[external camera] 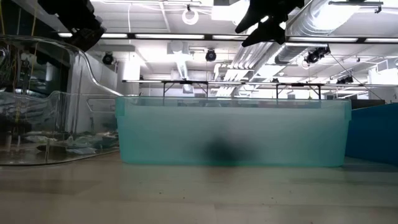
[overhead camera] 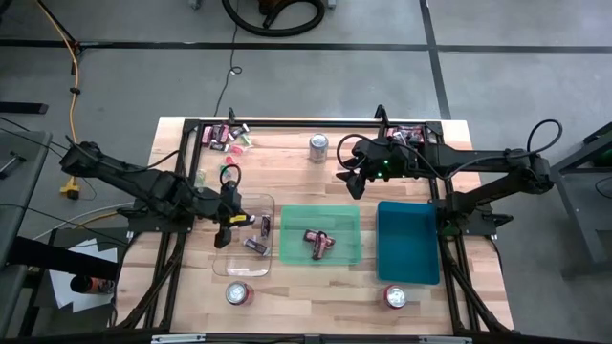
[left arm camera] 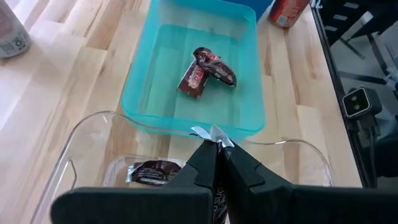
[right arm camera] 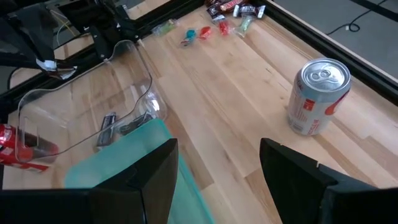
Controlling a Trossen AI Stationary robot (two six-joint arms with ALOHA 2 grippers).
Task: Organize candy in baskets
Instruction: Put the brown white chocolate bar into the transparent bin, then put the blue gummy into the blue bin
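My left gripper (overhead camera: pixel 232 212) is shut on a dark-wrapped candy (left arm camera: pixel 212 133) above the clear basket (overhead camera: pixel 244 237). In that basket lie dark candies (overhead camera: pixel 255 246), one of them under my fingers (left arm camera: pixel 151 172). The green basket (overhead camera: pixel 320 234) holds two maroon candies (left arm camera: pixel 205 68). To its right stands the teal-blue basket (overhead camera: pixel 408 241). My right gripper (overhead camera: pixel 354 178) hangs open above the table beyond the green basket, with nothing between its fingers (right arm camera: pixel 158 171). Loose candy lies in piles at the far left (overhead camera: pixel 228 137) and the far right (overhead camera: pixel 411 133). My left gripper pinches the candy between its two fingers. The wrapper's silver crimped end (left arm camera: pixel 213 132) sticks out past the fingertips, and a dark strip of wrapper (left arm camera: pixel 219 196) shows between them. The fingers slant down from the table's left side. The candy is lifted clear, above the clear basket.
A silver can (overhead camera: pixel 318 145) stands at the far middle, close to my right gripper. Two more cans stand near the front edge, one at the left (overhead camera: pixel 239 293) and one at the right (overhead camera: pixel 395 297). A black metal frame (overhead camera: pixel 191 134) runs along the table's sides and back.
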